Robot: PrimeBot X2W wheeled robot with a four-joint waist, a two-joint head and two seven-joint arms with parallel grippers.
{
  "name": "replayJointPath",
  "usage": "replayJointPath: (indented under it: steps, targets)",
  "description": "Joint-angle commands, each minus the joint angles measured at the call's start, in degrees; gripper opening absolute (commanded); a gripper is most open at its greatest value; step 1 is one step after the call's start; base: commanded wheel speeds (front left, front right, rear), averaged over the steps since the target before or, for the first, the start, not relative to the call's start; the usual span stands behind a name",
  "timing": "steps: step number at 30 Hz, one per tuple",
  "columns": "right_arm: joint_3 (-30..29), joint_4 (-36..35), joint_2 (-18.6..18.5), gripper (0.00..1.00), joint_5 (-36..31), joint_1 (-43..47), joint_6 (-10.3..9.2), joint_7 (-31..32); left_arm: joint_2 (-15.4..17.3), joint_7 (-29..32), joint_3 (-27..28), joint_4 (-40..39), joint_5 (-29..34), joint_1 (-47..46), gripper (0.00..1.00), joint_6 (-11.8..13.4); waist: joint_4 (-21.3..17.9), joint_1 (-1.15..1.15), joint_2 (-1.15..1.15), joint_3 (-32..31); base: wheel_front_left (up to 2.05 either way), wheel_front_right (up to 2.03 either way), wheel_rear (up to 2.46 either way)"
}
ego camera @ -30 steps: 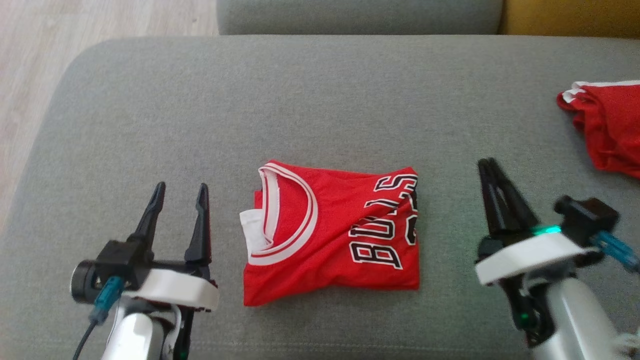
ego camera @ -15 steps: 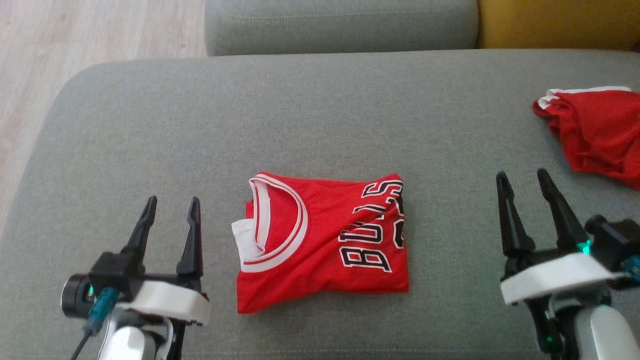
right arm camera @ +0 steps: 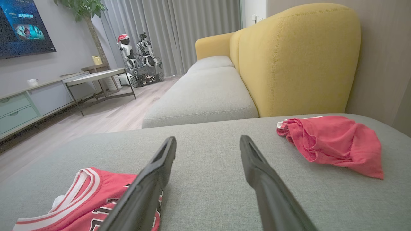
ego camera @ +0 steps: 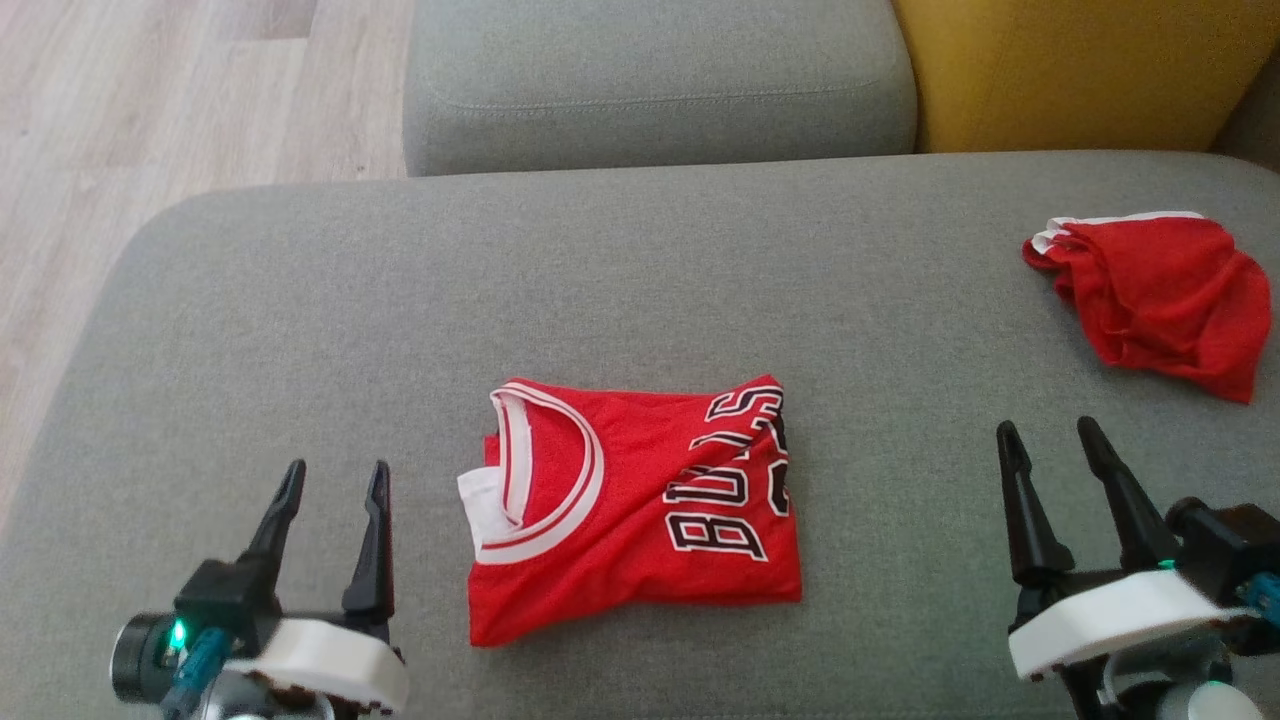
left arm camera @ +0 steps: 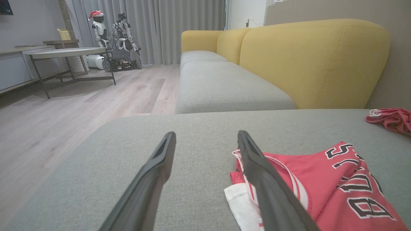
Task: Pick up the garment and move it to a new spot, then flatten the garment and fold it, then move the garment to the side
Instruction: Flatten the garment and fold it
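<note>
The folded red basketball jersey, white-trimmed at the collar and lettered in black and white, lay flat on the wide grey fabric sofa cushion, toward its near edge and between the two arms. Left gripper hovered just beside the collar end, its two dark fingers spread wide, nothing between them. Right gripper sat well apart from the lettered end, fingers likewise parted and empty. Neither touched the jersey (collar toward the robot's left). A crumpled red cloth with a white edge lay far right on the same cushion, beyond the right gripper. Yellow upholstered backrest stood behind.
</note>
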Motion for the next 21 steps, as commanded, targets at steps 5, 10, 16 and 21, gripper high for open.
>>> replayJointPath:
  steps: [5,10,16,21]
  targets:
    - [1.7,-2.5,-0.5,1.0,-1.3,-0.3,-0.04,0.8,1.4,0.9,1.8,-2.8,-0.2,-0.6,1.0,0.6,0.0,0.0,0.0,-0.5,0.0,0.0,0.0]
    - [1.7,-2.5,-0.5,1.0,-1.5,-0.3,-0.04,0.9,1.5,1.1,1.7,-3.0,-0.3,-0.6,1.0,0.8,0.1,0.0,0.0,-0.4,0.0,0.0,0.0]
    - [1.7,-2.4,-0.5,1.0,-1.9,-0.4,-0.04,1.0,1.7,1.1,1.4,-3.1,-0.4,-0.8,1.0,1.0,0.1,0.0,0.0,-0.2,0.0,0.0,0.0]
    - [1.8,-2.2,-0.4,1.0,-1.9,-0.5,-0.04,0.9,1.8,1.0,1.3,-3.0,-0.5,-0.9,1.0,1.2,0.1,0.0,0.0,0.0,0.0,0.0,0.0]
